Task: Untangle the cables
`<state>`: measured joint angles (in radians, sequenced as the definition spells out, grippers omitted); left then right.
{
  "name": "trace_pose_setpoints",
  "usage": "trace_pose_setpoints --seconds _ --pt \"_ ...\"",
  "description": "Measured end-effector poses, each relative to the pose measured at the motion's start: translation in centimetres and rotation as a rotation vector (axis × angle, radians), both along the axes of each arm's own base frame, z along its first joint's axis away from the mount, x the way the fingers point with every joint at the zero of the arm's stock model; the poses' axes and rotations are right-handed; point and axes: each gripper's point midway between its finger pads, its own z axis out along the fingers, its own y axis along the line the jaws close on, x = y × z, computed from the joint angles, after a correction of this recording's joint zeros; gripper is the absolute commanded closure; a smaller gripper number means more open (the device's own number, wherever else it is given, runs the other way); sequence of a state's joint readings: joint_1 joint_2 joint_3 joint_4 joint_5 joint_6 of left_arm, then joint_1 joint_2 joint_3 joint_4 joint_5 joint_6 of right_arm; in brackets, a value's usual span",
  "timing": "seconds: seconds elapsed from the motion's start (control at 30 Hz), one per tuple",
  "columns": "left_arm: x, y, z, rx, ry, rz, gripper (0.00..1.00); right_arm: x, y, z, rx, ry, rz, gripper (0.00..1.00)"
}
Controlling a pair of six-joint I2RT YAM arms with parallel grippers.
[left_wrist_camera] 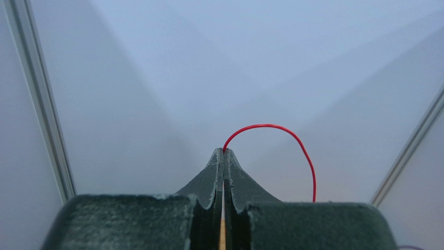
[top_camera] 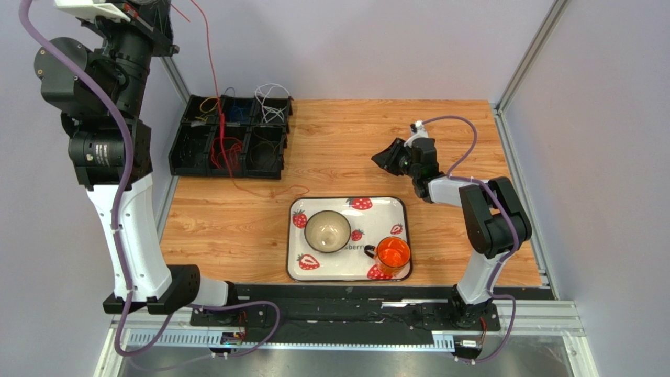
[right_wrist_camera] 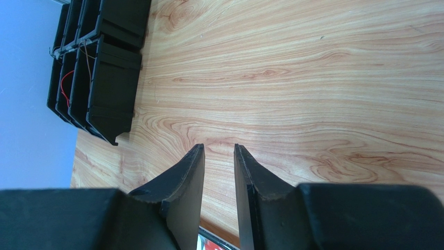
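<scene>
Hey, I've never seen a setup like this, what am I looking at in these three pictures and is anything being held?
These are two robot arms bolted to a wooden table. The overhead picture looks down on both; the other two come from cameras on each wrist.

The left tool is raised high and shut on a thin red cable, which trails down to a black compartment organizer holding more thin cables.

The right tool hangs over bare wood, jaws slightly apart, holding nothing.

Near the arms sits a strawberry-print tray with a bowl and an orange cup.
</scene>
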<state>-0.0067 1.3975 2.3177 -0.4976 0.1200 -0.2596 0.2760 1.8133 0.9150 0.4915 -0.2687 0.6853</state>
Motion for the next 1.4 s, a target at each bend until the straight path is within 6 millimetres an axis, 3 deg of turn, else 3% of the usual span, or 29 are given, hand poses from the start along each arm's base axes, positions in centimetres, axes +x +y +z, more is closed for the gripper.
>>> trace_pose_setpoints --seconds 0.33,0.7,0.83,0.97,1.13,1.4 --pt "4.6 2.1 -1.1 -0.009 0.021 0.119 1.00 -0.1 0.2 -0.2 0.005 0.007 0.010 0.70" --pt "6.5 5.5 -0.5 -0.003 -0.007 0.258 1.00 -0.2 0.4 -0.7 0.009 0.017 0.022 0.73" --pt "7.6 7.8 -0.5 -0.023 -0.013 0.315 1.00 -0.3 0.5 -0.7 0.012 0.020 0.028 0.74" --pt "9.4 9.9 -1.6 -0.047 0.012 0.361 1.00 -0.3 0.6 -0.9 0.013 0.024 0.032 0.74" --pt "11.9 11.6 -4.4 -0.080 0.091 0.404 1.00 -0.2 0.6 -0.9 0.014 0.024 0.035 0.75" --pt "12.8 13.8 -6.9 -0.101 0.159 0.468 1.00 -0.3 0.7 -0.9 0.016 0.024 0.040 0.76"
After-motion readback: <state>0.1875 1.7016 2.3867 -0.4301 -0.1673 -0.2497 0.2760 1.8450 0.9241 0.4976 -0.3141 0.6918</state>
